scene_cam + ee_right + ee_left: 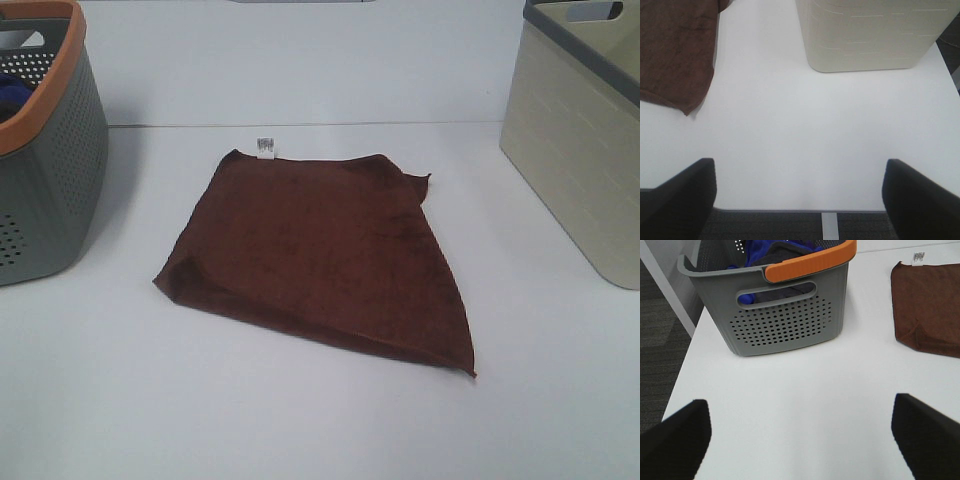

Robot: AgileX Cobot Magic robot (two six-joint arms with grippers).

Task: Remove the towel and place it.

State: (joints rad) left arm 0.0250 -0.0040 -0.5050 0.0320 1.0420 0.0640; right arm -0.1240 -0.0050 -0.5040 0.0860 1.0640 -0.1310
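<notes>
Reddish-brown towel; grey, orange-rimmed basket.

Towel lies on table between two baskets.

Exterior high: above, front of desk, looking down, towel centred. Left wrist: raised near desk edge, faces grey basket; right wrist: faces beige bin. All three views share towel.
</notes>
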